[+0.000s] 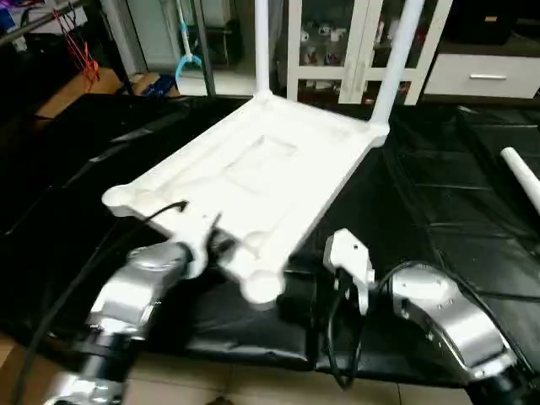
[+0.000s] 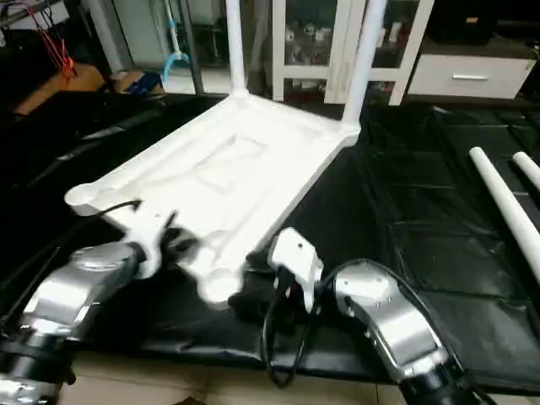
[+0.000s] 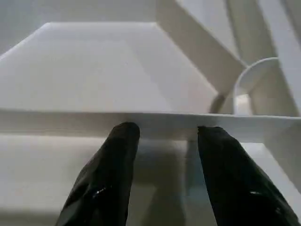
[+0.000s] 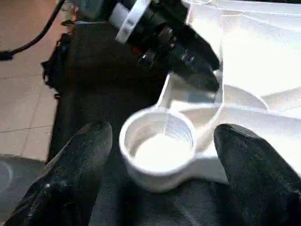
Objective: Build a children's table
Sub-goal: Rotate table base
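Note:
The white table top (image 1: 261, 169) lies underside up on the black mat, with two white legs (image 1: 261, 42) (image 1: 398, 59) standing in its far corners. My left gripper (image 3: 162, 129) is open at the top's near rim. Its two black fingers (image 4: 207, 70) sit side by side along the rim, tips inside its channel, nothing pinched between them. My right gripper (image 4: 162, 136) is open, with one finger on either side of the empty near corner socket (image 4: 157, 141), apart from it. Two loose legs (image 2: 506, 202) (image 2: 527, 169) lie on the mat at the right.
The black mat (image 1: 439, 219) ends at a tiled floor (image 1: 253, 380) just in front of me. A white glass-door cabinet (image 1: 337, 42) and a white drawer unit (image 1: 485, 76) stand behind the table top. A cardboard box (image 1: 76, 89) sits at the back left.

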`<state>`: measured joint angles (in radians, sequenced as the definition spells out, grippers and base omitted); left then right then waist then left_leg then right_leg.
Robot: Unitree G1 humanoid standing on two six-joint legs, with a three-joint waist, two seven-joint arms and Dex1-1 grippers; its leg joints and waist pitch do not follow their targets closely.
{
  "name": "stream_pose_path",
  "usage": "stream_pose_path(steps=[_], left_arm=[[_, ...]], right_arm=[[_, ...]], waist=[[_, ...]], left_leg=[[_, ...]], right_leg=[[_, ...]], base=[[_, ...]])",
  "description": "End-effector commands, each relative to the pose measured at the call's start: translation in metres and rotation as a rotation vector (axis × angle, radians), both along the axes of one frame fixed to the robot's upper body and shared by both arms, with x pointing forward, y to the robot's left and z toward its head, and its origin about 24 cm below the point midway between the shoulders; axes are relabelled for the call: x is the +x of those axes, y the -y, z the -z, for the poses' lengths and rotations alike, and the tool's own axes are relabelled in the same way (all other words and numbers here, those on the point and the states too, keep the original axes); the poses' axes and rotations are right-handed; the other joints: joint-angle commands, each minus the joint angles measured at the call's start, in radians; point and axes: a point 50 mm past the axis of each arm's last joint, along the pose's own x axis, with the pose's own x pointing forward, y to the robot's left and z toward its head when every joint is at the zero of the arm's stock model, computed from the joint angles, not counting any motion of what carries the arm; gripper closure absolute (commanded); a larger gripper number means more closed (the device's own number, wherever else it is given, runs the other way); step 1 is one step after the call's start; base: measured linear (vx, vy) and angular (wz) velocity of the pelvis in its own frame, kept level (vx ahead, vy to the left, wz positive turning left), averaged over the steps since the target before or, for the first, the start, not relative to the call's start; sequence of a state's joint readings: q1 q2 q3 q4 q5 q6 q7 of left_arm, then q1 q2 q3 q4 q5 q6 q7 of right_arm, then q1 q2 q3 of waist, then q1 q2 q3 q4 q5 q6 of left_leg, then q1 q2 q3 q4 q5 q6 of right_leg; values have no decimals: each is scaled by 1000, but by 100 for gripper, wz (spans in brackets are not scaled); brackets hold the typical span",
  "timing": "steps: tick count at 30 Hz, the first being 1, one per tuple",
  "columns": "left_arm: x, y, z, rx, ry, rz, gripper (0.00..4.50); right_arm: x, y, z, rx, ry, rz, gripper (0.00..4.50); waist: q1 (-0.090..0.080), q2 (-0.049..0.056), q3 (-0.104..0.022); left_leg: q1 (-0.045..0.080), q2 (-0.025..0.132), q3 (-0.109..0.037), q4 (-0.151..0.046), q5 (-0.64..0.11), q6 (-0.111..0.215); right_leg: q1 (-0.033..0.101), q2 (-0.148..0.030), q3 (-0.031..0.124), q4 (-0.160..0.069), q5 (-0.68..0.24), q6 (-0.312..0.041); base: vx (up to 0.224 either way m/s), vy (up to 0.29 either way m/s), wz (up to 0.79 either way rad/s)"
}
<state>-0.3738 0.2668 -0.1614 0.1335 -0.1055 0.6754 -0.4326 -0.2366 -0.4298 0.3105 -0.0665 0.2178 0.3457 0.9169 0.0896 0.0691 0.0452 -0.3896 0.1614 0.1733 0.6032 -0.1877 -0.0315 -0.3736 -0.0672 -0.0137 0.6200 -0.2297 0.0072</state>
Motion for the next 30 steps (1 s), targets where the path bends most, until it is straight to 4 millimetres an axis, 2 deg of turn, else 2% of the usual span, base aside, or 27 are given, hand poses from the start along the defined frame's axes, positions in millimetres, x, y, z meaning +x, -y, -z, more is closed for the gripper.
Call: stream_pose_path(steps=[1,5,6,7,10,11,13,16,17,19,20,22,26,28,30], left_arm=[[-8,19,0,-49,-37,89,220],[-23,18,-5,-2,-64,202,220],[-26,15,-8,6,-61,232,220],[-27,14,-10,10,-59,246,220],[-28,6,-24,-12,-3,269,220],[-27,4,-27,-17,13,270,220],[-20,-7,-47,-68,105,251,220],[-17,-20,-55,-40,141,241,220],[-16,-27,-57,-16,151,235,220],[-15,-31,-59,-3,169,219,220],[-12,-36,-61,5,187,198,220],[-10,-42,-63,33,201,175,220],[-16,-62,-52,157,146,187,220],[-22,-69,-48,191,106,207,220],[-33,-74,-42,213,46,265,220]], right_arm=[[9,3,-4,-12,45,55,73],[17,4,-5,-16,70,103,73],[20,5,-6,-17,80,118,73],[21,5,-6,-17,84,125,73],[27,7,-8,-14,104,163,73],[28,8,-9,-14,108,171,73],[33,10,-8,-25,118,215,73],[37,14,-5,-55,116,269,73],[40,16,-3,-66,118,301,73],[42,17,-3,-69,125,327,73],[45,19,-4,-69,135,365,73],[52,23,-5,-80,154,436,73],[73,46,-7,-156,205,685,73],[77,51,-6,-175,200,720,73],[77,52,-1,-209,193,718,73]], waist=[[-9,-20,-66],[-9,-20,-69],[-11,-24,-68],[-13,-22,-65],[-17,-20,-63],[-15,-17,-64],[-16,-17,-62],[-16,-13,-62],[-22,-17,-59],[-27,-17,-60],[-30,-13,-60],[-37,-14,-60],[-46,-13,-60],[-50,-11,-60],[-56,-7,-63]], left_leg=[[18,60,-24,-67,-97,71],[16,60,-24,-61,-55,93],[13,60,-24,-63,-49,98],[13,58,-22,-64,-66,97],[15,58,-22,-65,-86,84],[20,60,-21,-66,-95,74],[20,58,-19,-68,-111,54],[23,58,-20,-70,-127,38],[19,55,-21,-73,-146,27],[22,54,-20,-74,-161,18],[22,54,-20,-74,-164,12],[20,53,-21,-75,-166,5],[21,48,-19,-74,-170,-12],[21,48,-18,-74,-180,-21],[20,49,-19,-72,-167,-18]], right_leg=[[23,-67,29,-62,58,-217],[22,-64,26,-56,88,-226],[22,-63,25,-55,97,-226],[21,-63,25,-57,77,-227],[22,-61,25,-60,43,-227],[19,-61,25,-61,29,-229],[18,-58,25,-61,19,-233],[18,-56,24,-60,15,-227],[20,-56,24,-61,-9,-217],[19,-56,24,-62,-25,-212],[18,-56,25,-63,-32,-213],[19,-56,24,-63,-28,-214],[15,-54,25,-65,-52,-212],[18,-53,25,-64,-54,-208],[17,-52,24,-59,-10,-216]], base=[[0,0,0],[0,0,0],[0,0,0],[0,0,0],[0,0,0],[0,0,0],[0,0,0],[0,0,0],[0,0,0],[0,0,0],[0,0,0],[0,0,0],[0,0,0],[0,0,0],[0,0,0]])
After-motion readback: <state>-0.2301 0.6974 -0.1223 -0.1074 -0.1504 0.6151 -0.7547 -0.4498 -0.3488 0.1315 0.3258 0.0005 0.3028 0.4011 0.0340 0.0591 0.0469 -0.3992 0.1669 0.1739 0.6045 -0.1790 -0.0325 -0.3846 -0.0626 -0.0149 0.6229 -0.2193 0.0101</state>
